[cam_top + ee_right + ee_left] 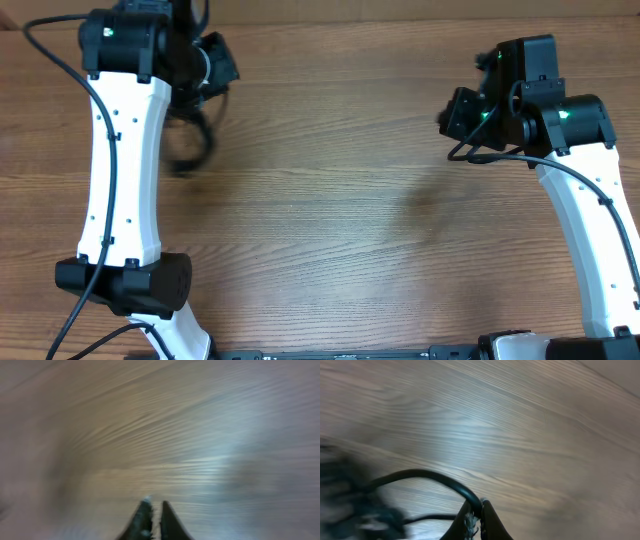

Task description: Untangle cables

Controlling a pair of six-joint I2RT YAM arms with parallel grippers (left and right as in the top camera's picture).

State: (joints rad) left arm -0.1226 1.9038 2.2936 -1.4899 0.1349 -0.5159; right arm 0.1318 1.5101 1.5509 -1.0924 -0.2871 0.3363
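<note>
My left gripper (479, 508) is shut on a thin black cable (425, 476), which arcs left from the fingertips into a blurred dark bundle (355, 510) at the lower left of the left wrist view. In the overhead view the left gripper (205, 100) is at the far left of the table, and the cables (192, 150) hang under it as a blurred loop. My right gripper (155, 506) is shut with nothing between its fingers, above bare wood. In the overhead view it (455, 118) is at the far right, well apart from the cables.
The wooden table (340, 220) fills the view. The white arm links stand at the left (125, 170) and right (590, 240) sides. Both wrist views are blurred by motion.
</note>
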